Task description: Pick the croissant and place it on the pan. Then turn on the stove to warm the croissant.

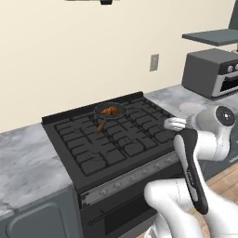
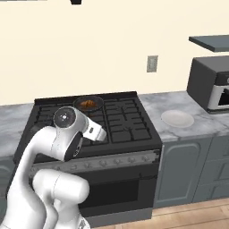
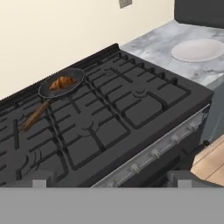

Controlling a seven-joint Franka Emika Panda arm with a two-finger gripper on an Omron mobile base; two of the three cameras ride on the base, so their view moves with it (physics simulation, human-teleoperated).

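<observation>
We find the croissant (image 1: 110, 110) already lying in the bowl of the pan (image 1: 110, 111), which sits on the grates at the back of the stove (image 1: 116, 139), toward 11 o'clock from the stove's centre in the left base view; the pan's wooden handle points down toward 7 o'clock. In the hand view the croissant (image 3: 62, 82) sits inside the pan (image 3: 61, 83) at about 10 o'clock. We judge the placing done and the knob work left. The pastry looks light, soft and flaky, easy to crush, but it needs no more handling. The thing to take now is a knob on the silver front strip (image 3: 166, 146): small, stiff, likely smooth, best pinched across its sides and turned squarely so the tips do not slip. Which knob feeds the burner under the pan we cannot tell. The arm is folded back from the stove, elbow raised, wrist out over the front right part of the grates in the left base view. The claw (image 3: 109, 181) stands wide open and holds nothing, looking down and across the cooktop. A white plate (image 2: 177, 119) lies on the worktop (image 2: 188, 105) at 3 o'clock of the stove.
</observation>
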